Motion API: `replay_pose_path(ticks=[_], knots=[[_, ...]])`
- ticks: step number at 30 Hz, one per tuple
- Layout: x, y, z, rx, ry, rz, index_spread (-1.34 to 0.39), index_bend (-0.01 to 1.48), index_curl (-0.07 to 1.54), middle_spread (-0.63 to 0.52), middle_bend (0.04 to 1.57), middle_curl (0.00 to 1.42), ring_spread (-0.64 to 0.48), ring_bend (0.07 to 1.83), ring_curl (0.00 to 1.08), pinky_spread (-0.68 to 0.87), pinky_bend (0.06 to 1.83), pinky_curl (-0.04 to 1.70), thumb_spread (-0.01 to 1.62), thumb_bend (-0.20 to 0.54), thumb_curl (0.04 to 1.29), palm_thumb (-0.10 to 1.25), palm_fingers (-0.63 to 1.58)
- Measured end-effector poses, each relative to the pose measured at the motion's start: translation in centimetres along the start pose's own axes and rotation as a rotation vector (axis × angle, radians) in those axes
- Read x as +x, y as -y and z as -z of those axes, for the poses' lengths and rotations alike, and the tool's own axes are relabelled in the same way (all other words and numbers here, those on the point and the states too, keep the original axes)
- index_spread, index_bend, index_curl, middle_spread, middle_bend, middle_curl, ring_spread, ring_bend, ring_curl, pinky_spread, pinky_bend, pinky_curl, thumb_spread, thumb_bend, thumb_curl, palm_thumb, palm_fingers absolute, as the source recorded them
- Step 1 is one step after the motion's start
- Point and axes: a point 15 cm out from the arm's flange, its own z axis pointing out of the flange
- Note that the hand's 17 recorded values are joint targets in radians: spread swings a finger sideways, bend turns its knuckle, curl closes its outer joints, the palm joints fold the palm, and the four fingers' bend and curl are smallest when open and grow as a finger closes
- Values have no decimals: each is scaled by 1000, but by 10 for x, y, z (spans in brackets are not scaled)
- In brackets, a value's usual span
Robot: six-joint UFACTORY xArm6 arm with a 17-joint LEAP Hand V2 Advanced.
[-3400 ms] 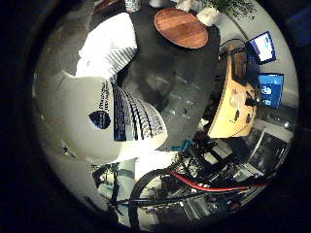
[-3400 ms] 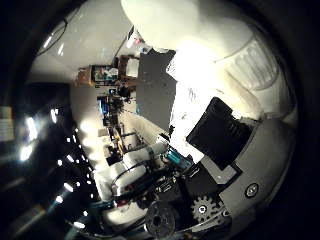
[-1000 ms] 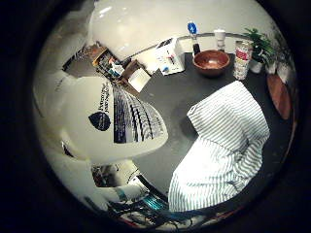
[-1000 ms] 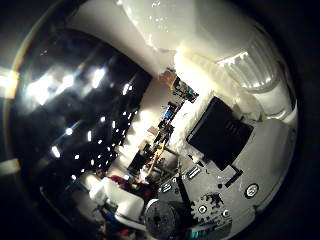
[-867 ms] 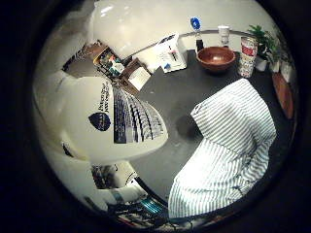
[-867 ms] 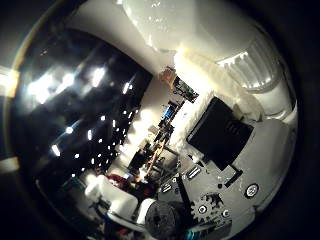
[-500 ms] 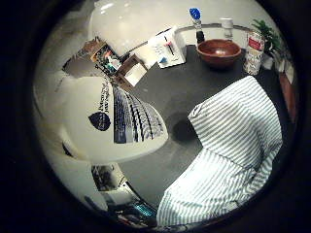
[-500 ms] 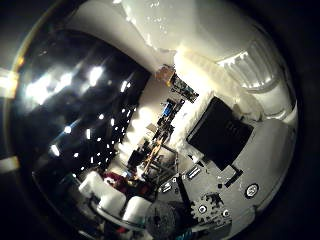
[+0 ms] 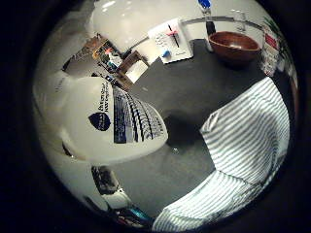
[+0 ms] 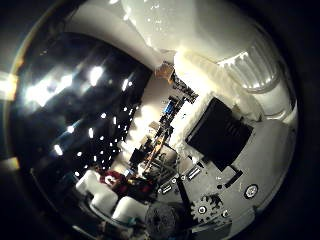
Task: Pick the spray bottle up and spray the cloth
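Note:
The white spray bottle [image 9: 116,121], with a dark-printed label, fills much of the little finger side view and sits close against my palm. It hangs above the dark table [image 9: 194,82] and casts a shadow there. Its ridged white collar [image 10: 250,60] shows in the thumb side view, pressed against the black and geared parts of my right hand [image 10: 220,135], which is curled round the bottle. The grey-and-white striped cloth [image 9: 243,145] lies crumpled on the table beside and below the bottle.
At the table's far side stand a brown wooden bowl [image 9: 235,46], a white box [image 9: 170,39], a blue-capped bottle [image 9: 206,7] and a printed can [image 9: 269,46]. Room shelves and furniture lie beyond the table.
The bottle stays fixed against my palm while the whole view shifts. The hand has swung round with it, and the cloth now shows larger and closer below.

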Motion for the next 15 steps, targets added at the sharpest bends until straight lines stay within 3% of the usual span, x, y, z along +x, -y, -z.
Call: replay_pose_path(ticks=[3,10,12,15], knots=[[3,-6,-8,-13,4,-8,-256,1024,833,-163,1268,799,-235,1311,792,-244,1047,1292,1266,-22,580,825,1072],[4,-13,-9,-39,10,-7,-329,478,769,-149,1070,703,-193,1213,653,-358,980,1025,1125,-25,552,737,924],[4,-18,-10,-61,12,-3,-342,364,756,-151,1001,683,-193,1198,623,-405,940,968,1124,-22,540,726,830],[7,-26,-10,-99,1,10,-349,249,719,-145,852,643,-161,1122,587,-367,801,930,1154,-27,499,687,403]])
